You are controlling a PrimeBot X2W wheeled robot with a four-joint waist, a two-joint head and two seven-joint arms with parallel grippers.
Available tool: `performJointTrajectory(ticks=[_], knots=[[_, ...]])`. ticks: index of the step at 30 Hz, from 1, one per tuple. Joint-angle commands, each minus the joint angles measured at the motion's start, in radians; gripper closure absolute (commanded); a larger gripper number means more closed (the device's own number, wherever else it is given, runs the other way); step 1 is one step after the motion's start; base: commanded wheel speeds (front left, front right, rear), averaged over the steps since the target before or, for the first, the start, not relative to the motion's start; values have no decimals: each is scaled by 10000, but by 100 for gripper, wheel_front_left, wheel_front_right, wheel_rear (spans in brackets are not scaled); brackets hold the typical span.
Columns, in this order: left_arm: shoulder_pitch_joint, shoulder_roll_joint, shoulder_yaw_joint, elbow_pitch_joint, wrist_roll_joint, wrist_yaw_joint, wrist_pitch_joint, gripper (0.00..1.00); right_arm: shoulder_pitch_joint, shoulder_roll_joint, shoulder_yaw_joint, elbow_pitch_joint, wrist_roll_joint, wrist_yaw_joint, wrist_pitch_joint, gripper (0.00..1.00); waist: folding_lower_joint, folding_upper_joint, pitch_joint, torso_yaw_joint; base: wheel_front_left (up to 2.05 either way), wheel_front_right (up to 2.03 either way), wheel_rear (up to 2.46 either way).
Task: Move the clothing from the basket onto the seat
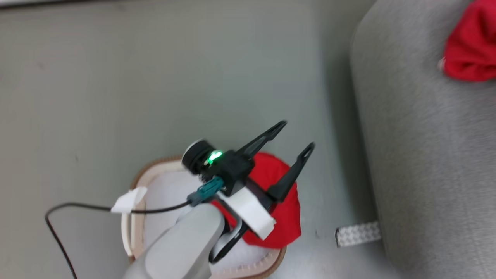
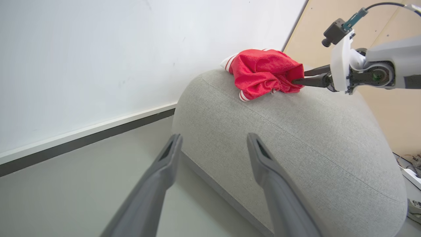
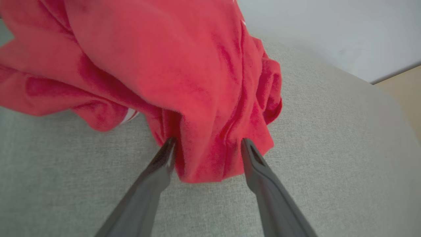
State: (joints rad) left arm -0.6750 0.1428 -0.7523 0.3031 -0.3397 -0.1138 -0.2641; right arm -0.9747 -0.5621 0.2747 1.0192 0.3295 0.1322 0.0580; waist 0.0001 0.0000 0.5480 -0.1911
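Seat (image 2: 296,138) first: a big grey cushion with a rounded edge, standing on the floor (image 1: 155,77) off to your right, and the place every red piece must end up. The basket (image 1: 164,193) sits low on the floor just beside it, under your left arm, with its pale lining bare on the near-left side. One red garment (image 2: 263,72) lies bunched on top of the seat near its far edge, white-striped trim showing, its weight carried by the cushion. The second red garment (image 1: 285,209) is heaped against the basket's right wall and spills over the rim, so by my reading the job is about half done. Right fingers (image 3: 148,184) stand apart on either side of a fold of the seated garment; the cloth touches both but nothing pinches it (a clean straight pull-back should keep the fold from snagging). Left fingers (image 1: 263,137) are spread wide and hold nothing, poised above the basket garment and angled towards the seat. I judge they are pointing level past that heap, not down into it.
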Motion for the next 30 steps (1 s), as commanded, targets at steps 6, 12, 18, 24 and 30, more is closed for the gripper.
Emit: performJointTrajectory(ticks=[6,12,18,24,30], knots=[[1063,89,677,-119,-242,127,-2,0,1002,-1145,1798,-1790,2006,-27,466,0,-1,0,-2193,-187,0,0,0],[1956,168,1828,-477,-318,418,-3,0,1696,-2163,2740,-3932,3384,-27,-17,0,-1,0,-3603,61,0,0,0],[2667,430,2946,-842,-349,630,-2,0,2244,-2274,2525,-5337,3114,-27,-1050,0,-1,0,-4580,515,0,0,0],[3594,649,4205,-1034,-591,959,-3,0,3764,-1516,1483,-6517,2814,-27,-1880,0,-1,0,-5387,1076,0,0,0],[4550,785,5283,-1244,-787,1158,-3,0,5843,-10,10,-7600,2091,-27,-2494,0,-1,0,-5621,1469,0,0,0]])
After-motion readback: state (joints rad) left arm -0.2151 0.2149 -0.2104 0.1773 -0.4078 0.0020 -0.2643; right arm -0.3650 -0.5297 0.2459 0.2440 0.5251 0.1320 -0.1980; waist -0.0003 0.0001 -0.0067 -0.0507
